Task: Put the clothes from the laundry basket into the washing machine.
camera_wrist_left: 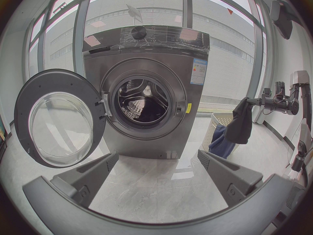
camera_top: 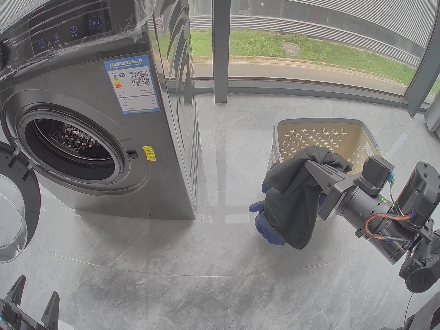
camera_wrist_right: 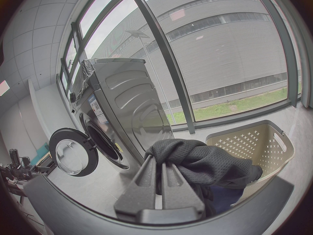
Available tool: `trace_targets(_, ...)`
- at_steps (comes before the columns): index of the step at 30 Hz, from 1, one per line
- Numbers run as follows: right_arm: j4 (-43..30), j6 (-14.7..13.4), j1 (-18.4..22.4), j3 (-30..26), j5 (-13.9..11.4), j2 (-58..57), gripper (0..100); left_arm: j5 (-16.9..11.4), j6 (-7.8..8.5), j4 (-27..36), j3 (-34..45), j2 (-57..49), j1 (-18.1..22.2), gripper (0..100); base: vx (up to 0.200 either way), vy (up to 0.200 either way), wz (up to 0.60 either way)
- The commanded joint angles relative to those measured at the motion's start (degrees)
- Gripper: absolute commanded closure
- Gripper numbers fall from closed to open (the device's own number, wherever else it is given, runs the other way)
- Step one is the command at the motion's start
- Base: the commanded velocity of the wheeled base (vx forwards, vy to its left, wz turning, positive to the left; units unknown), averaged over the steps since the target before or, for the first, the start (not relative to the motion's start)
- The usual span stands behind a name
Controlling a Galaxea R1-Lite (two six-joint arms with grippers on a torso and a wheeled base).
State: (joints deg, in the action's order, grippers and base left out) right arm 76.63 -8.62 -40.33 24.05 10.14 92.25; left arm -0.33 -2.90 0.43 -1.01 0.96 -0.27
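Two garments are in play: a dark grey garment (camera_top: 291, 207) and a blue garment (camera_top: 268, 229). Observe that the right gripper (camera_top: 314, 167) is pressed together on a bunched fold of the dark grey garment, which hangs from the fingers in front of the near left corner of the laundry basket (camera_top: 321, 121). In the left wrist view its lower hem is off the floor (camera_top: 220, 262). The blue garment drapes over that same corner of the basket rim, partly behind the dark one, and runs down the outside wall. You cannot tell whether its lower end touches the floor. The basket stands to the right of the washing machine (camera_top: 151, 184), close to the window (camera_top: 298, 46), and its far wall of star-shaped holes faces you. A bare strip of floor separates the machine's side panel from the basket. The machine's front right vertical edge lies between the held garment and the drum opening (camera_top: 73, 150). The door (camera_top: 13, 216) is hinged on the left of that opening and swung wide to your left, so the round rim of the opening is fully exposed from the front. Broad open floor lies before the machine and the basket. The left gripper (camera_top: 34, 296) sits low at your near left, in front of the machine and below the open door. Its fingers are spread apart and grip nothing. A window post (camera_top: 221, 37) rises behind the gap between machine and basket.
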Motion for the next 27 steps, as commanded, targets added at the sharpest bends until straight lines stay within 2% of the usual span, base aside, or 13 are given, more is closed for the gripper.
trace_targets(1,0.01,0.01,-0.02,0.03,-0.04,0.04,100,-0.02,-0.09,0.01,0.92,-0.88,0.0,0,-0.2,0.0,0.0)
trace_targets(14,0.01,0.01,0.07,-0.15,-0.04,0.04,100,-0.02,-0.09,0.01,0.84,-0.88,0.0,0,-0.015,0.0,0.0)
trace_targets(27,0.01,0.01,0.07,-0.41,-0.04,0.04,100,-0.02,-0.09,0.01,0.92,-0.88,0.0,0,0.0,0.2,0.0)
